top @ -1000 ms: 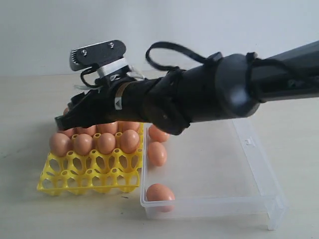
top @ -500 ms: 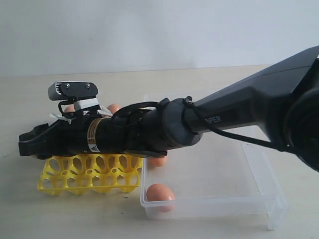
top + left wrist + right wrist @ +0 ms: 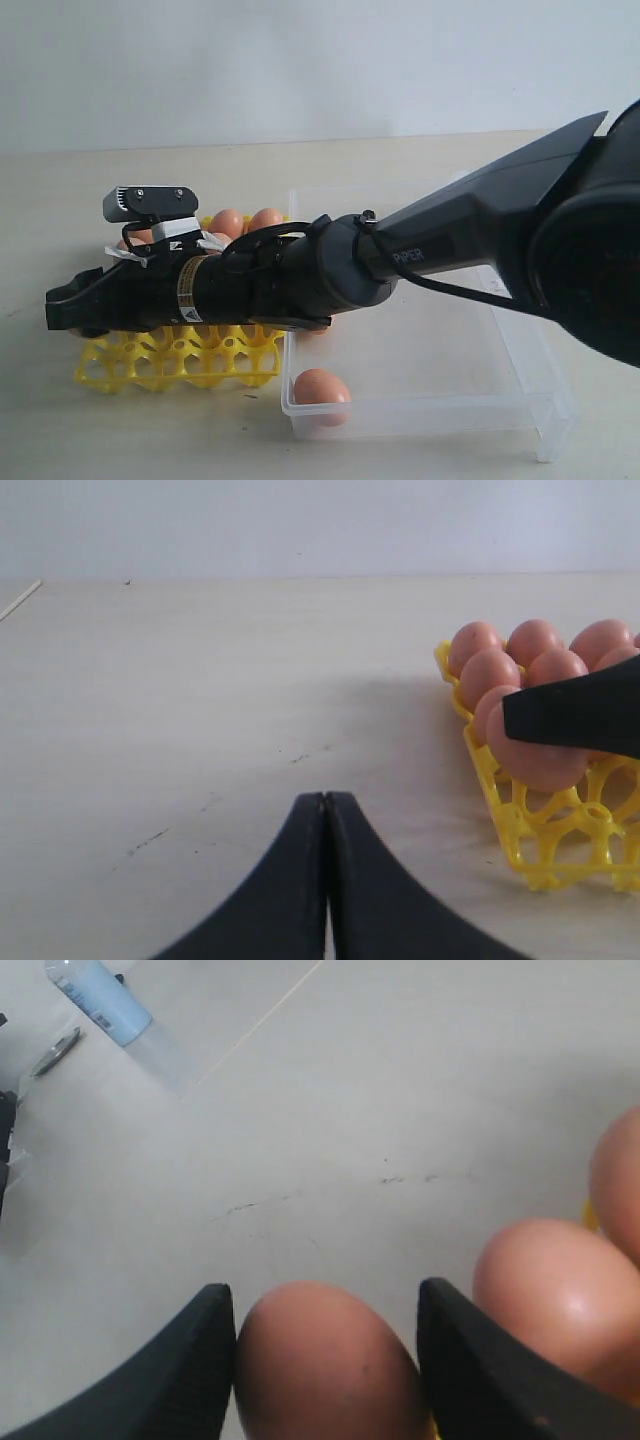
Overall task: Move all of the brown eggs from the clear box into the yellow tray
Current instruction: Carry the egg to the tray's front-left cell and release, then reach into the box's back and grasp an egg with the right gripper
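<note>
Right gripper [image 3: 62, 312]: jaws half open around a brown egg [image 3: 325, 1360], low over the left side of the yellow tray [image 3: 150, 365].
Left gripper [image 3: 325, 802]: jaws pressed together, over bare table [image 3: 200, 680] left of the tray.
Yellow tray: just beside the clear box [image 3: 430, 415], on its left; brown eggs [image 3: 228, 222] sit in the far rows.
Clear box: a lone egg [image 3: 320, 387] lies in its near left corner.

My right arm [image 3: 470, 230] is a glossy black tube with white PIPER lettering [image 3: 415, 256]. A thin black cable [image 3: 450, 290] runs along it. The grey wrist camera [image 3: 150, 203] shows small screws, with white ties [image 3: 185, 238] beneath and a white-and-orange label [image 3: 186, 290]. My left gripper [image 3: 325, 800] has matte black tapering fingers [image 3: 285, 880].
</note>
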